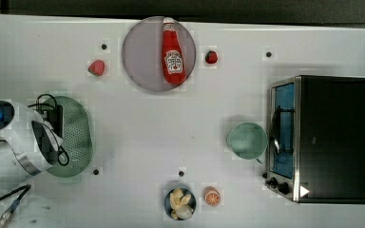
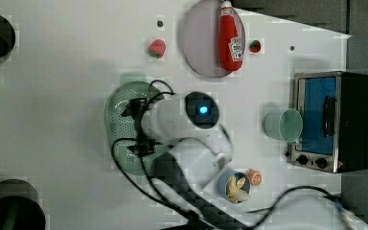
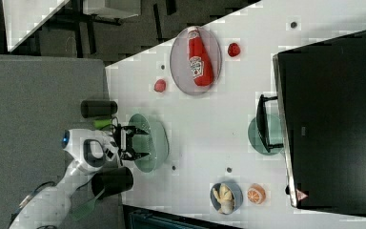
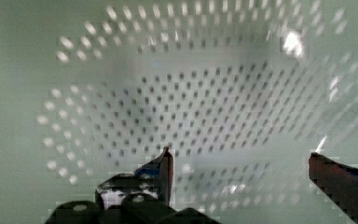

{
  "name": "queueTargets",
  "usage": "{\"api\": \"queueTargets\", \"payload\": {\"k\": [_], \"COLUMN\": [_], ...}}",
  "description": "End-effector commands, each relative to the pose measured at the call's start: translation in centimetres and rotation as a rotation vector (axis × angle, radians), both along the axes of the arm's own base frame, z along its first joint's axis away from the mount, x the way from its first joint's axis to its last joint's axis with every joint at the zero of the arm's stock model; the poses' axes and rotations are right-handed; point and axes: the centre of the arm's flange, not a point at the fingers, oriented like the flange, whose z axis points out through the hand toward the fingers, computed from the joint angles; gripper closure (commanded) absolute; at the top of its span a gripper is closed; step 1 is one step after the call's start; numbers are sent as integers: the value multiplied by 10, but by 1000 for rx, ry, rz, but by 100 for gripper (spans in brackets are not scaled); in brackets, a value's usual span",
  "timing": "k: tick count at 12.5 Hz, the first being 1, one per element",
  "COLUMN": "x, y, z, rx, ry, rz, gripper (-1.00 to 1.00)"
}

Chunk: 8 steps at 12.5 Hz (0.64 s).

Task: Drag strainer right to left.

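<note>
The strainer (image 1: 79,135) is a pale sage-green oval dotted with small holes, lying at the top view's left on the white table. My gripper (image 3: 142,142) hangs open right over its bowl, the two fingers spread wide with nothing between them. In the wrist view the holed inside of the strainer (image 4: 191,102) lies close below, and both fingertips of the gripper (image 4: 241,156) stand apart over it. The left view has the strainer (image 2: 116,103) partly hidden under my white arm, with the gripper (image 2: 128,132) above its middle.
A lilac plate (image 1: 140,57) with a ketchup bottle (image 1: 173,54) sits at the top view's upper middle, a strawberry (image 1: 96,67) and another (image 1: 211,57) beside it. A green cup (image 1: 247,140) stands by the toaster oven (image 1: 328,137). A bowl of food (image 1: 180,203) and an orange half (image 1: 212,196) lie low.
</note>
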Motion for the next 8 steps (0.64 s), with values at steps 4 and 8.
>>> {"api": "queueTargets", "payload": {"k": [4, 8], "x": [79, 79], "y": [-148, -322], "z": [232, 356], "rx": [72, 57], "ry": [-152, -222], "rz": [310, 451], "gripper": [-100, -100]}}
